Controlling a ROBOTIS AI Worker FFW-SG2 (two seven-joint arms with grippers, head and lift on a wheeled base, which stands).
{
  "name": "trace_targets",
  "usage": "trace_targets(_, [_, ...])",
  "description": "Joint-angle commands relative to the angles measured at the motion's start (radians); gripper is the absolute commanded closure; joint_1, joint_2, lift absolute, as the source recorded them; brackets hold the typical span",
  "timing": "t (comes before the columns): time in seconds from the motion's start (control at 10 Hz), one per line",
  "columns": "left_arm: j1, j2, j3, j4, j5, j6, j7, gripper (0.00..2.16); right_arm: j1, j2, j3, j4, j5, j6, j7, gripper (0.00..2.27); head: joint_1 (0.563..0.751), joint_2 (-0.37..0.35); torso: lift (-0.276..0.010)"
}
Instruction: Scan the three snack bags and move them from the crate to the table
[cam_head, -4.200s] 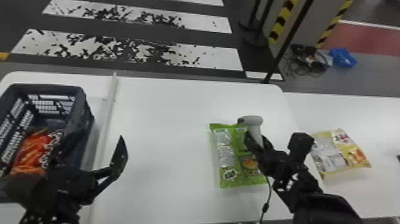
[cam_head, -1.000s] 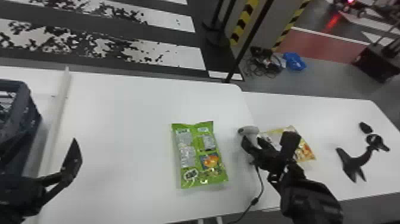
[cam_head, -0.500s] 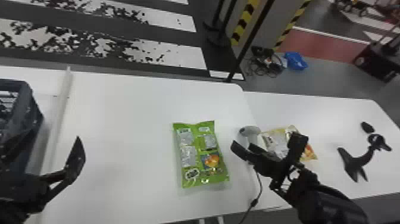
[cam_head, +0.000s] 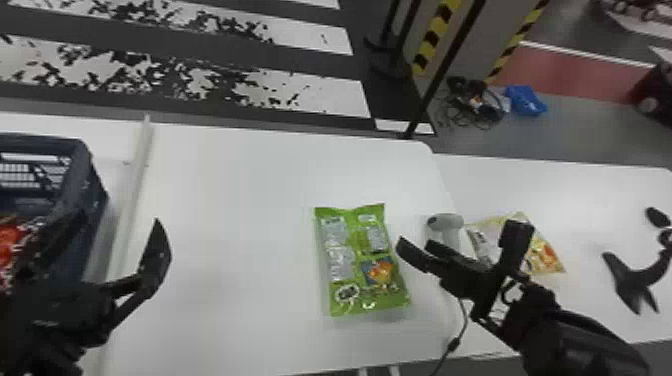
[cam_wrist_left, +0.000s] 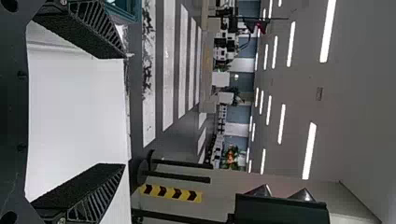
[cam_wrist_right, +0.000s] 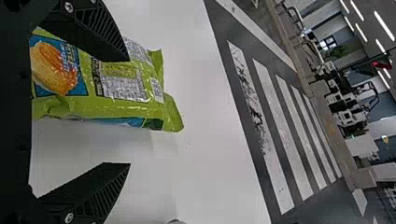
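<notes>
In the head view a green snack bag (cam_head: 360, 262) lies flat on the table, a yellow one (cam_head: 537, 250) farther right, partly behind my right arm. The light grey scanner (cam_head: 445, 225) stands between them. My right gripper (cam_head: 415, 241) is open just left of the scanner, near the green bag's right edge. At the right wrist, the green bag (cam_wrist_right: 123, 86) lies partly behind one finger of the open gripper (cam_wrist_right: 130, 112). My left gripper (cam_head: 117, 220) is held beside the crate (cam_head: 82, 180), which contains a red-orange bag (cam_head: 9, 245). The left wrist view has this gripper (cam_wrist_left: 125, 111) open and holding nothing.
A pale bar (cam_head: 131, 195) runs along the white table (cam_head: 240, 200) beside the crate. The scanner's cable (cam_head: 462, 325) hangs over the front edge. A black stand-like object (cam_head: 635, 280) rests at the far right.
Earlier the right gripper held the scanner over the green bag; the scanner now stands right of it, released, with the gripper shifted left. The head view has turned rightward; the left gripper remains open.
</notes>
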Motion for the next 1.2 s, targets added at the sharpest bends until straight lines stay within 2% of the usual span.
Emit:
trace_targets(0.0, [0.007, 0.001, -0.004, -0.016, 0.000, 0.025, 0.018, 0.04, -0.054, -0.003, 0.020, 0.089, 0.033, -0.001, 0.034, 0.09, 0.695, -0.252, -0.062])
trace_targets(0.4, [0.022, 0.001, -0.001, -0.028, -0.005, 0.038, 0.026, 0.04, -0.171, -0.020, 0.080, 0.311, 0.098, -0.068, 0.149, 0.08, 0.695, -0.225, -0.062])
trace_targets(0.5, [0.022, 0.002, -0.001, -0.027, -0.006, 0.038, 0.026, 0.04, -0.201, -0.022, 0.080, 0.365, 0.101, -0.065, 0.204, 0.16, 0.695, -0.216, -0.062])
trace_targets(0.6, [0.022, 0.002, -0.001, -0.025, -0.006, 0.038, 0.026, 0.04, -0.217, -0.030, 0.092, 0.391, 0.102, -0.053, 0.251, 0.82, 0.695, -0.206, -0.062])
trace_targets(0.7, [0.022, 0.001, -0.001, -0.020, -0.006, 0.038, 0.026, 0.04, -0.226, -0.037, 0.109, 0.391, 0.112, 0.012, 0.253, 2.15, 0.695, -0.196, -0.062])
trace_targets(0.8, [0.022, 0.001, -0.001, -0.017, -0.006, 0.038, 0.026, 0.04, -0.226, -0.037, 0.106, 0.388, 0.105, 0.008, 0.290, 2.23, 0.695, -0.192, -0.062])
trace_targets(1.1, [0.025, -0.001, -0.002, -0.004, -0.006, 0.022, 0.032, 0.04, -0.195, -0.037, 0.078, 0.340, 0.053, 0.024, 0.301, 2.24, 0.695, -0.180, -0.062])
